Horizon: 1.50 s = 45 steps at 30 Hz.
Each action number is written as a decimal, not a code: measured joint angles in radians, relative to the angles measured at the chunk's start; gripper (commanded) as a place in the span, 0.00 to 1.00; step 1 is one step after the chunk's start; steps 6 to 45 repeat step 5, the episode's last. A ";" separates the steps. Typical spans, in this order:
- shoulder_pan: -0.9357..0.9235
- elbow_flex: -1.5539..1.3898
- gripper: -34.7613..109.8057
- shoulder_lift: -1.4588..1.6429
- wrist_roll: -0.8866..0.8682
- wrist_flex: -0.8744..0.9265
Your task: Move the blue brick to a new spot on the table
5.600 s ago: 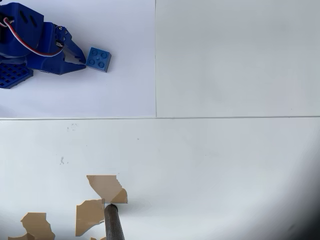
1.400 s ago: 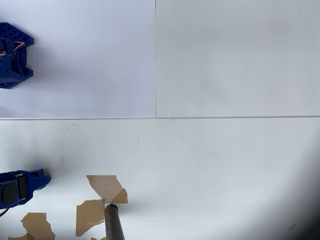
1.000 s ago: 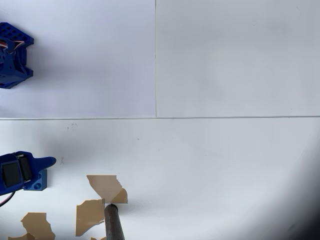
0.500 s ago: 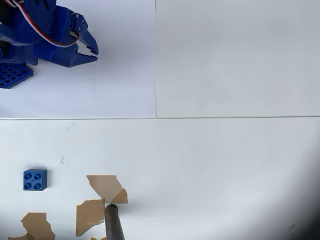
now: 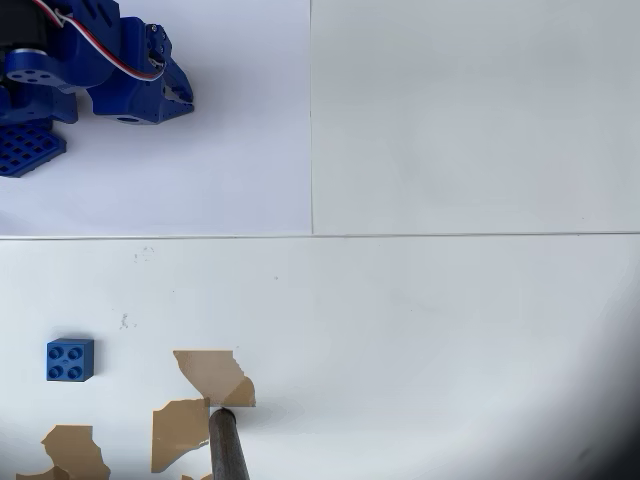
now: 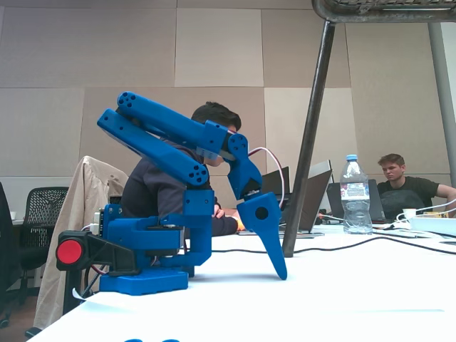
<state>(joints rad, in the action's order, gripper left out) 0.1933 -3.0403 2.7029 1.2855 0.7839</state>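
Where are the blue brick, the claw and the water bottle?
blue brick (image 5: 70,360): overhead view, studded top face.
claw (image 6: 281,273): fixed view, tip above the table.
water bottle (image 6: 354,199): fixed view, middle of its body.

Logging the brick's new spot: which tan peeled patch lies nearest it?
The tan peeled patch at the bottom-left edge, just below the small blue plastic brick; the others sit farther right.
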 measured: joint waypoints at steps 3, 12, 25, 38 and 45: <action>-0.011 -0.103 0.24 0.212 0.018 0.049; -0.011 -0.138 0.24 0.400 0.032 0.181; -0.011 -0.138 0.24 0.400 0.032 0.181; -0.011 -0.138 0.24 0.400 0.032 0.181; -0.011 -0.138 0.24 0.400 0.032 0.181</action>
